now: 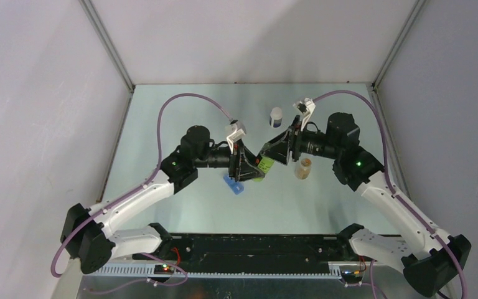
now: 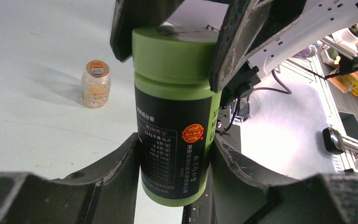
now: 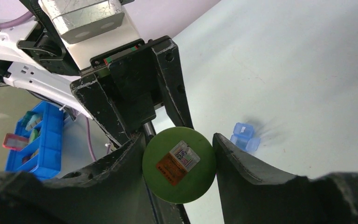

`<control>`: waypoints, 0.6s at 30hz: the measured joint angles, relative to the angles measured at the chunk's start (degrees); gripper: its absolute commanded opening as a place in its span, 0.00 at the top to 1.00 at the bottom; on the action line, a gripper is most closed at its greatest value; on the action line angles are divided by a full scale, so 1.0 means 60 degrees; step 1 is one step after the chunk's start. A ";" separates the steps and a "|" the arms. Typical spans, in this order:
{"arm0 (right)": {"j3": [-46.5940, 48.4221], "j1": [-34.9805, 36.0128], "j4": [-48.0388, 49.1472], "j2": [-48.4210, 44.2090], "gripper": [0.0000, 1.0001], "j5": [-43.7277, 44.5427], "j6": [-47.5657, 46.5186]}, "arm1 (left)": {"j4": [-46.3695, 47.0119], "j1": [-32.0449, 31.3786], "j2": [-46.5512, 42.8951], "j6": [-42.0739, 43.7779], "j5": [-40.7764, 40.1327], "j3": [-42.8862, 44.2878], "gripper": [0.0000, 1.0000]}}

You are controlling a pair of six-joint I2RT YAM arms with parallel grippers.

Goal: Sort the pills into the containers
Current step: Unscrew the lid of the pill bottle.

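A green pill bottle with a black label hangs above the table between both arms. My left gripper is shut on the body of the green bottle. My right gripper is opening around its round green cap, and its fingers come down over the cap in the left wrist view. A blue pill box of small containers lies on the table under the left gripper, and also shows as a blue box in the right wrist view. No loose pills are in view.
A small clear bottle with orange contents stands right of the grippers, also seen as a clear bottle from the left wrist. A white bottle stands farther back. A blue bin sits off the table.
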 measured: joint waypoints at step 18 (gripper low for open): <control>-0.0051 0.2517 -0.0331 -0.0270 0.10 0.7249 0.2783 | -0.0055 0.0084 0.0142 -0.0313 -0.0991 0.0000 1.00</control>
